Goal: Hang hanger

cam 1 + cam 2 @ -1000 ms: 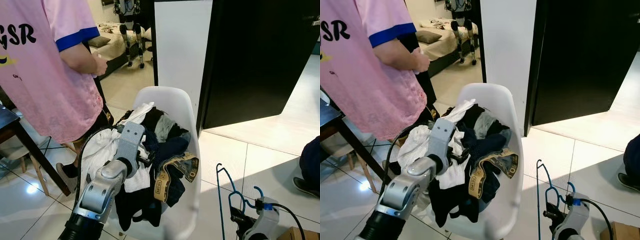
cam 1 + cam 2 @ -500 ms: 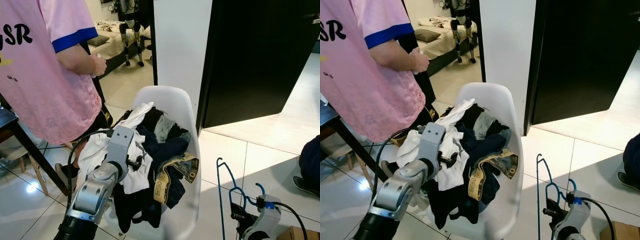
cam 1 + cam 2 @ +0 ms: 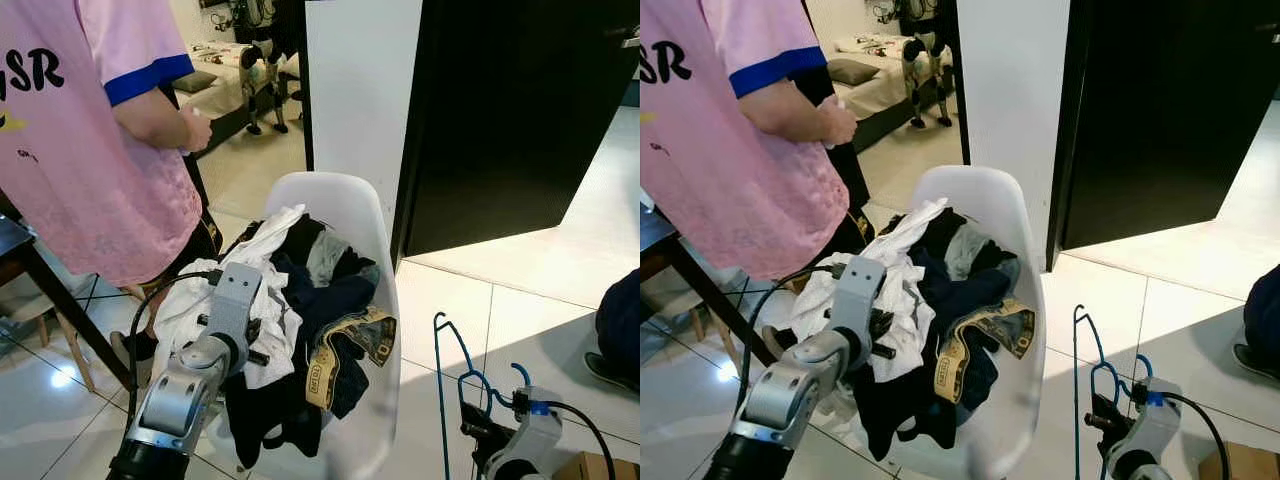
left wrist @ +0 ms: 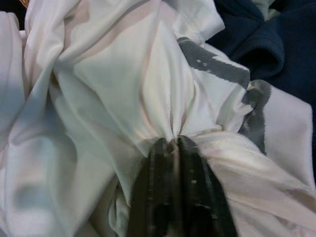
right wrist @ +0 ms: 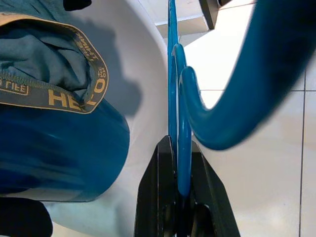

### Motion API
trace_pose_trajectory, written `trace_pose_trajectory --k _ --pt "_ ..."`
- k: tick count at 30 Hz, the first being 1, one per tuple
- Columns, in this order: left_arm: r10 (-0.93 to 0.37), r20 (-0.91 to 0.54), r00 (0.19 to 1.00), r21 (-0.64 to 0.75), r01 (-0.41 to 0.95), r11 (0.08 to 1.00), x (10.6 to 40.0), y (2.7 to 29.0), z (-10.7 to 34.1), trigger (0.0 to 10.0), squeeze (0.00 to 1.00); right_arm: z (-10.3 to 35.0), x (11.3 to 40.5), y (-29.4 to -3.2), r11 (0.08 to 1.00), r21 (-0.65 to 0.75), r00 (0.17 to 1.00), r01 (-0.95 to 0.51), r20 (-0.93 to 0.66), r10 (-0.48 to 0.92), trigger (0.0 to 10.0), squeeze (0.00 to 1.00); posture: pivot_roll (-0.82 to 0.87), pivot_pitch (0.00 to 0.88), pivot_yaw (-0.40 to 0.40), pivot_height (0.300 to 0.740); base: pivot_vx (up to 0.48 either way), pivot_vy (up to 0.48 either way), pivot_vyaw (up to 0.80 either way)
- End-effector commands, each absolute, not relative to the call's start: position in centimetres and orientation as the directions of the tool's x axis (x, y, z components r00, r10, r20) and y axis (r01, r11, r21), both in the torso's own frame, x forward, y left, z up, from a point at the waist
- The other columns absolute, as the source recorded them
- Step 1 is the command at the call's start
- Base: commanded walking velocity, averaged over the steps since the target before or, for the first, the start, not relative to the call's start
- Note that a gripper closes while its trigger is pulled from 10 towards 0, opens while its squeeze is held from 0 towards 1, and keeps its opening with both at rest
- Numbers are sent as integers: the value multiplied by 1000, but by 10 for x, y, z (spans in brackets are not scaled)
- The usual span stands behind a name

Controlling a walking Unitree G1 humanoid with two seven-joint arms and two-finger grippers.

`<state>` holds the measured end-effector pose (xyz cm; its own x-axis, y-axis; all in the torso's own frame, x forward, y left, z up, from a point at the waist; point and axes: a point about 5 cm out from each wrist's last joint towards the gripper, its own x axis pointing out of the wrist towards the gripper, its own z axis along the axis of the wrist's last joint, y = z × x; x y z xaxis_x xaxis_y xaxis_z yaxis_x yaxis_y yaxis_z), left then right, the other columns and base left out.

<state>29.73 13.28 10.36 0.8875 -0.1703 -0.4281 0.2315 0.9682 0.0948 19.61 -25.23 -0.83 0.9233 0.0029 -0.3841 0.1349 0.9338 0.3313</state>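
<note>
Fingers of left gripper [image 4: 175,143] pinched together on bunched white cotton garment [image 4: 123,89], part of mixed laundry heap in white moulded plastic chair [image 3: 345,200]. Dark navy clothing [image 4: 276,39] just beyond grip. Right gripper [image 5: 180,148] low beside chair, clamped on blue wire hanger [image 3: 445,370], hook rising above fingers. Person in pink T-shirt [image 3: 90,150] beyond left gripper.

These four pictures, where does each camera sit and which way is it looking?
Left eye view: on the head, looking down at the white chair heaped with clothes; both silver arms show.
Right eye view: its twin beside it, same scene.
Left wrist view: on the left arm, looking along the left gripper pinching the white shirt.
Right wrist view: on the right arm, looking along the right gripper clamping the blue hanger.
Shared: chair, clothes and hanger appear in both eye views and the right wrist view, only clothes in the left wrist view.
</note>
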Motion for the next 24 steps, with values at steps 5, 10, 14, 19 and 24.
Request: trace_pose_trajectory --k 5,10,14,19,24 --pt "-191 -402 895 86 245 966 302 136 109 0 0 -8 197 -248 928 348 922 137 -387 9 10000 0 -28 0 42 740 0 0 0" --pt "-332 -182 926 12 340 940 315 118 154 0 0 -8 197 -248 927 348 921 139 -390 8 10000 0 -28 0 41 740 0 0 0" --pt "-412 36 910 -22 413 910 323 108 204 0 0 -9 197 -248 927 349 919 140 -394 9 10000 0 -30 0 42 740 0 0 0" --pt "-475 249 844 -58 502 863 322 100 257 0 0 -10 197 -248 926 349 917 144 -400 8 10000 0 -31 0 44 740 0 0 0" --pt "-479 334 812 -104 537 837 319 97 278 0 0 -11 196 -248 925 350 915 146 -403 8 10000 0 -31 0 44 740 0 0 0"
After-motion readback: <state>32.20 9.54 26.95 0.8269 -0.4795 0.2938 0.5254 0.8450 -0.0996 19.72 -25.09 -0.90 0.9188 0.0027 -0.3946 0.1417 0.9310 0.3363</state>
